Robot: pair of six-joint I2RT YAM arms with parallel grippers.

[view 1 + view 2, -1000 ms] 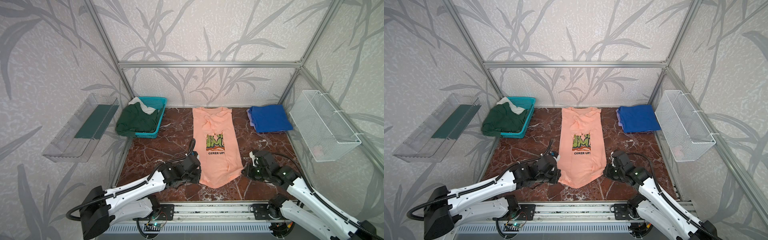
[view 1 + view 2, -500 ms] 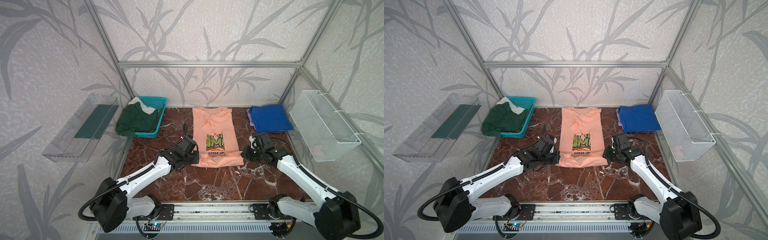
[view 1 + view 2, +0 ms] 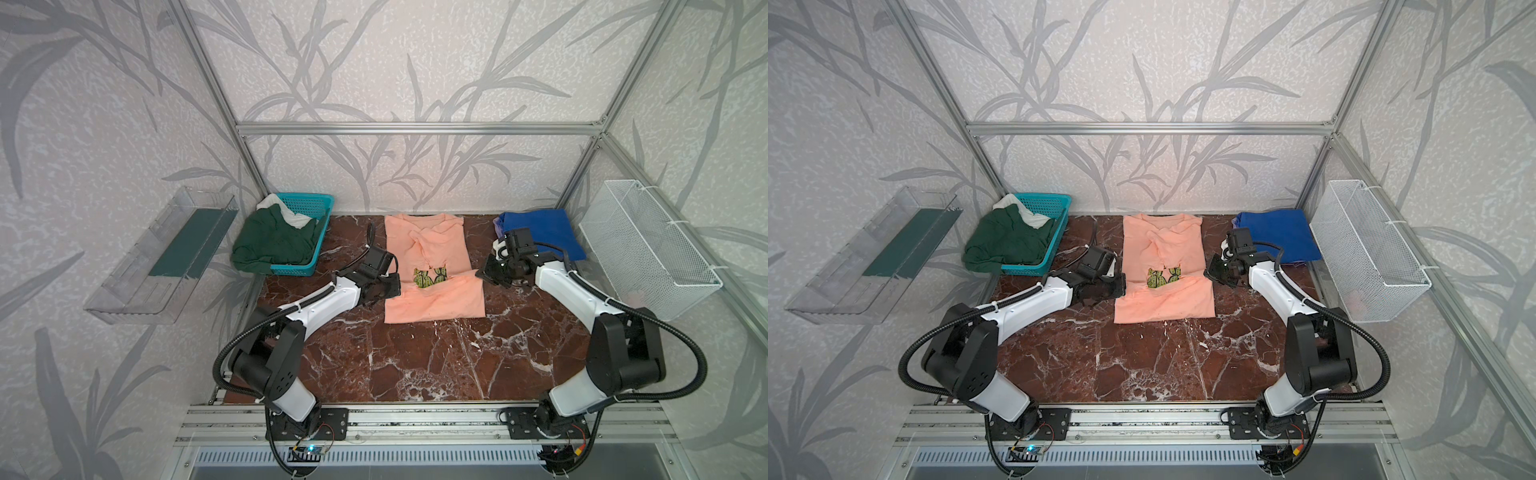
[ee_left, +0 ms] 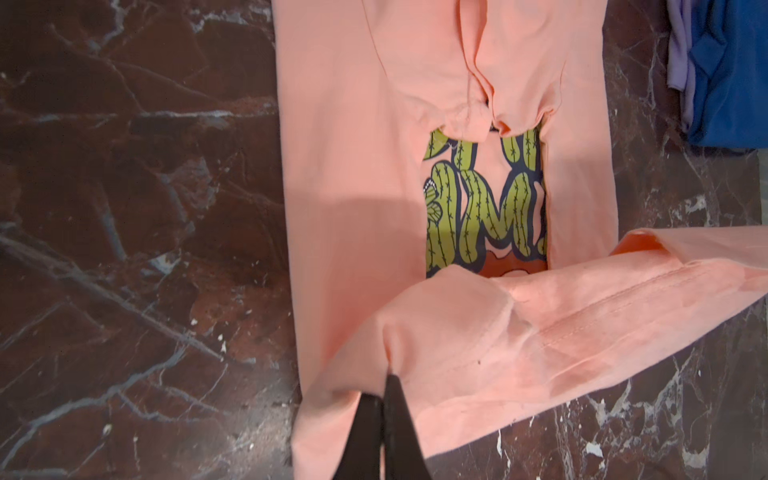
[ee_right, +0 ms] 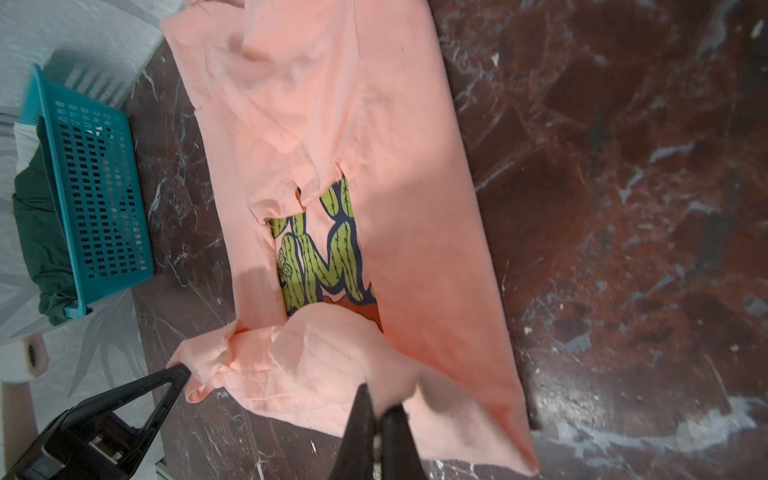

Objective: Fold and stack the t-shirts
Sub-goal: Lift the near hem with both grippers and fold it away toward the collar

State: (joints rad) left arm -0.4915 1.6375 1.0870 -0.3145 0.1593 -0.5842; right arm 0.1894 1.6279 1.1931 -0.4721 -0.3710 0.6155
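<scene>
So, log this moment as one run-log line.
phase: hem fold | left gripper: shut on peach-pink t-shirt hem | right gripper: shut on same hem | cactus print: partly covered

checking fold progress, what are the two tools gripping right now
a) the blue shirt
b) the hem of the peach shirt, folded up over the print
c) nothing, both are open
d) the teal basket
b: the left tool and the right tool are each shut on a corner of the hem of the peach shirt, which lies doubled over the lower part of the print.
</scene>
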